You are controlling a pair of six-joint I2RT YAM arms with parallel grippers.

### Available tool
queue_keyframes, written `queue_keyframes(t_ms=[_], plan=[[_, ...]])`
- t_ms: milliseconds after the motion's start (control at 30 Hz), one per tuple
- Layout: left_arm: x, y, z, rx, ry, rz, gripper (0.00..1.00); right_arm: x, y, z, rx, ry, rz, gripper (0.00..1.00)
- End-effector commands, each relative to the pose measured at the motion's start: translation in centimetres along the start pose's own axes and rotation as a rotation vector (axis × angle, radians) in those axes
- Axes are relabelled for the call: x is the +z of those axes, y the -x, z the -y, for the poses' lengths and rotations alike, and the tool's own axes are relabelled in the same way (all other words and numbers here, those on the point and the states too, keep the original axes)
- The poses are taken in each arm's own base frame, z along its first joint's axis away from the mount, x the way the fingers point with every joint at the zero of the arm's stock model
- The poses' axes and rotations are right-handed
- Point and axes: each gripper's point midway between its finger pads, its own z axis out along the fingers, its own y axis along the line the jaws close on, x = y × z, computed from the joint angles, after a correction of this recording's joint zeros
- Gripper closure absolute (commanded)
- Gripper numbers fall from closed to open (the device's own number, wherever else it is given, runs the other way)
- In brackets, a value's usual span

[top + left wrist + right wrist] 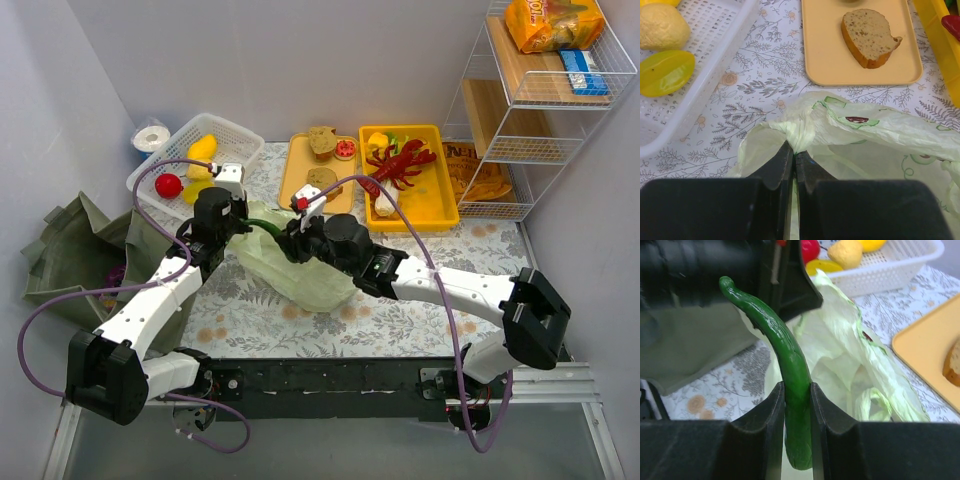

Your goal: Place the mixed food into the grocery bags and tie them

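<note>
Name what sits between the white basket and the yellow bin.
A peach tray holding bread slices, clearest in the top view.

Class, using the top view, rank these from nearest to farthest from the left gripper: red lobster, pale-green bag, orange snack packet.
1. pale-green bag: pinched in the jaws of the left gripper, mid-table.
2. red lobster: in the yellow tray, back right.
3. orange snack packet: top of the wire shelf, far right corner.
</note>
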Motion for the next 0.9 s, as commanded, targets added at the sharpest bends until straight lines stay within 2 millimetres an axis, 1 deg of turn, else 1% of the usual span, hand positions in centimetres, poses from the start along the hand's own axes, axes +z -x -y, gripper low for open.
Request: queue_keyframes(t_ms=[0,33,133,167,233,300,333,400,433,500,533,567,633,700,733,767,800,833,867], plan=[[-0.4,0.8,-0.3,-0.009,0.006,0.034,1.0,0.4,-1.8,2.1,0.005,-0.119,-0.018,0.99],[-0.4,0.8,-0.3,-0.009,0.007,0.034,1.0,0.2,-3.0,2.6,-0.004,-0.142,-0.055,0.99],[-0.5,0.9,-0.3,-0.01,0.009,0.039,1.0,-0.2,-4.8,4.0,-0.029,-0.211,-0.109,0.99],[-0.5,0.8,-0.4,-0.008,0.01,0.036,1.0,-0.4,-5.2,4.6,-0.039,-0.243,-0.119,0.99],[-0.5,0.8,-0.3,-0.009,0.01,0.036,1.0,-0.6,-5.9,5.3,-0.053,-0.274,-0.142,0.99],[-0.4,0.8,-0.4,-0.008,0.01,0.036,1.0,-0.6,-6.5,5.6,-0.073,-0.294,-0.179,0.99],[-0.4,0.8,-0.3,-0.009,0.009,0.034,1.0,-0.6,-6.7,5.6,-0.077,-0.297,-0.192,0.96],[-0.5,0.8,-0.4,-0.008,0.01,0.036,1.0,-0.4,-6.8,5.4,-0.096,-0.279,-0.223,0.76],[-0.5,0.9,-0.3,-0.01,0.01,0.037,1.0,-0.3,-6.6,5.2,-0.102,-0.267,-0.227,0.6],[-0.5,0.9,-0.3,-0.009,0.007,0.037,1.0,-0.2,-6.5,4.6,-0.114,-0.23,-0.232,0.49],[-0.5,0.9,-0.3,-0.009,0.005,0.037,1.0,-0.2,-6.4,4.3,-0.116,-0.214,-0.23,0.37],[-0.5,0.9,-0.3,-0.008,0.005,0.037,1.0,-0.3,-5.9,3.7,-0.115,-0.18,-0.221,0.34],[-0.5,0.8,-0.2,-0.007,0.004,0.037,1.0,-0.3,-4.9,3.0,-0.114,-0.143,-0.194,0.33],[-0.5,0.9,-0.3,-0.006,0.005,0.037,1.0,-0.8,-2.8,1.9,-0.103,-0.089,-0.139,0.33],[-0.5,0.9,-0.3,-0.006,0.007,0.037,1.0,-0.9,-1.3,1.4,-0.097,-0.067,-0.096,0.33],[-0.4,0.8,-0.4,-0.003,0.01,0.034,1.0,-1.6,0.7,0.7,-0.089,-0.036,-0.045,0.34],[-0.4,0.7,-0.5,-0.001,0.015,0.032,1.0,-2.0,1.8,0.4,-0.087,-0.021,-0.014,0.35],[-0.4,0.6,-0.7,0.005,0.026,0.031,1.0,-2.3,3.7,0.1,-0.088,-0.009,0.039,0.35],[-0.4,0.7,-1.3,0.01,0.059,0.035,1.0,-3.1,5.8,-0.1,-0.083,-0.007,0.093,0.36]])
